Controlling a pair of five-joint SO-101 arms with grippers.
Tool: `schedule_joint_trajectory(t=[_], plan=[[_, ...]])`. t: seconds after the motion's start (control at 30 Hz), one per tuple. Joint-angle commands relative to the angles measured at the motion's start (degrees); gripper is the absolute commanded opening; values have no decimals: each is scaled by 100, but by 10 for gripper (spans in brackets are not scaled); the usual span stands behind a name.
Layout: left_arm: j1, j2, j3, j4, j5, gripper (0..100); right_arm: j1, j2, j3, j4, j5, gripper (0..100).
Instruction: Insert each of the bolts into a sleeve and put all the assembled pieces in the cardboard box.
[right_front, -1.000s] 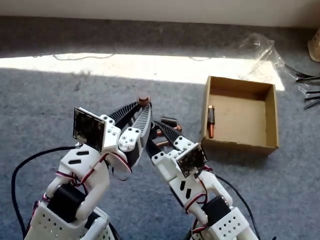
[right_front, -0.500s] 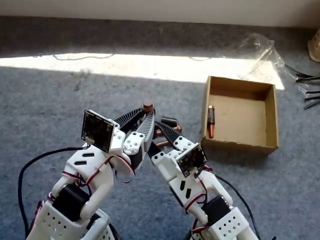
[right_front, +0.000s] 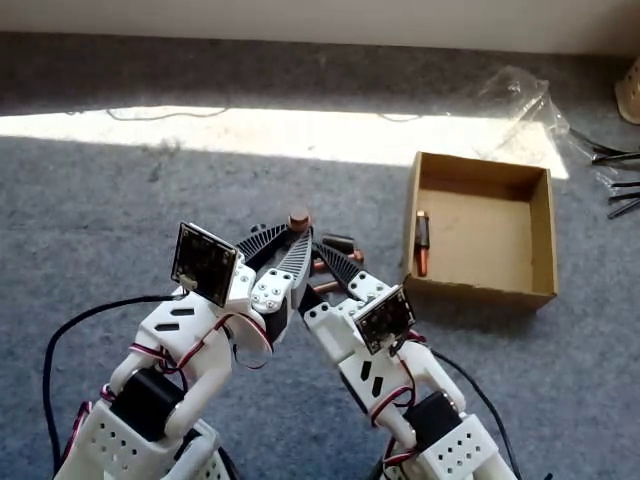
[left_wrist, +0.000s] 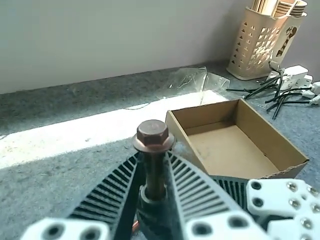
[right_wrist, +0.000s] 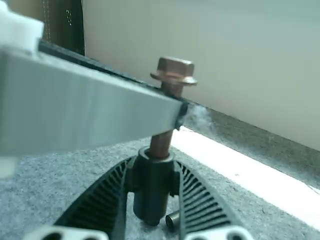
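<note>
Bolt (left_wrist: 152, 136), copper-coloured, stands upright with its shank clamped in the left pincer (left_wrist: 153, 160), its tip inside the dark sleeve (right_wrist: 150, 192) gripped by the right pincer (right_wrist: 152, 167). Beneath lies grey carpet (right_front: 120, 200) with a sunlit strip (right_front: 250, 130); nearby, the cardboard box (right_front: 541, 235) holds one assembled piece (right_front: 421, 243).

The copper-coloured hex-flange bolt (left_wrist: 153, 135) stands upright, head up, clamped in the left tool (left_wrist: 154, 162). Its shank end sits in the top of a dark sleeve (right_wrist: 151, 192), which is held upright in the right tool (right_wrist: 152, 167).

The cardboard box (right_front: 480, 288) lies open on the carpet (right_front: 100, 200). One assembled piece (right_front: 421, 243) lies inside along a side wall.

A spare sleeve (right_front: 338, 243) and loose bolts (right_front: 322, 265) lie near the box.
</note>
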Motion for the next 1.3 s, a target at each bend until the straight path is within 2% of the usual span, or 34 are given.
schedule_joint_trajectory(t=[0.0, 0.17, 0.6, 0.7, 0.87, 1.07, 1.27], plan=[[75, 40, -31, 53, -44, 4, -48, -75, 725, -13, 35, 5], [66, -22, -22, 545, -53, 4, -48, -75, 725, -13, 35, 5], [48, -1868, 884, 413, -220, 5, -48, -75, 725, -13, 44, 5], [75, -1868, 884, 422, -571, 5, -48, -75, 725, -13, 53, 5], [66, -1631, 848, 413, -607, 6, -48, -75, 725, -4, 53, 5], [40, -1481, 840, 431, -615, 146, -48, -75, 725, 4, 53, 5], [40, -1473, 840, 431, -615, 155, -48, -75, 725, 4, 53, 5]])
